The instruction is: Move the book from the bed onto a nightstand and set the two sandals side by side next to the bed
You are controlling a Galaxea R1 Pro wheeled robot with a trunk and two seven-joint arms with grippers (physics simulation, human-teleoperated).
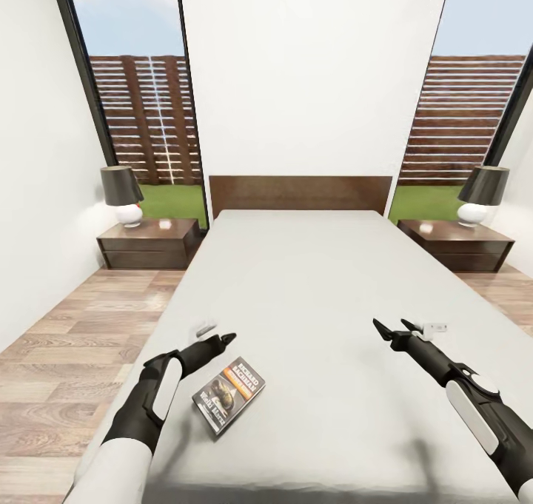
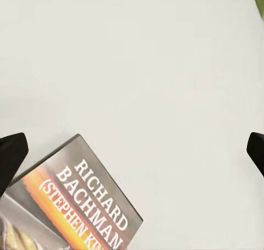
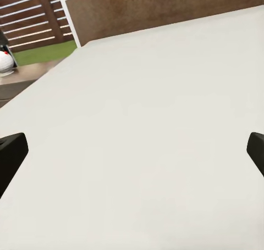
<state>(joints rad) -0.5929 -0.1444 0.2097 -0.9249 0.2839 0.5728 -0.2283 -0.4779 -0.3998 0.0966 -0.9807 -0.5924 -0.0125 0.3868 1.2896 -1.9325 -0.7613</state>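
Observation:
The book (image 1: 229, 395) lies flat on the pale-grey mattress of the bed (image 1: 311, 282), near its foot end on the left side. In the left wrist view its cover (image 2: 77, 206) reads "Richard Bachman" over an orange band. My left gripper (image 1: 222, 339) hovers just beyond the book's far corner, open, with nothing between its fingers (image 2: 11, 156). My right gripper (image 1: 391, 328) is open over bare mattress on the bed's right half, pointing toward the headboard (image 3: 165, 5). A dark-brown nightstand (image 1: 152, 241) stands left of the bed and another (image 1: 455, 243) stands right. The sandals are out of view.
A black-shaded lamp with a white base (image 1: 124, 193) stands on the left nightstand, and a matching lamp (image 1: 480, 193) on the right one. Wood-plank floor (image 1: 66, 356) runs along the bed's left side. Tall windows flank the white wall behind the headboard.

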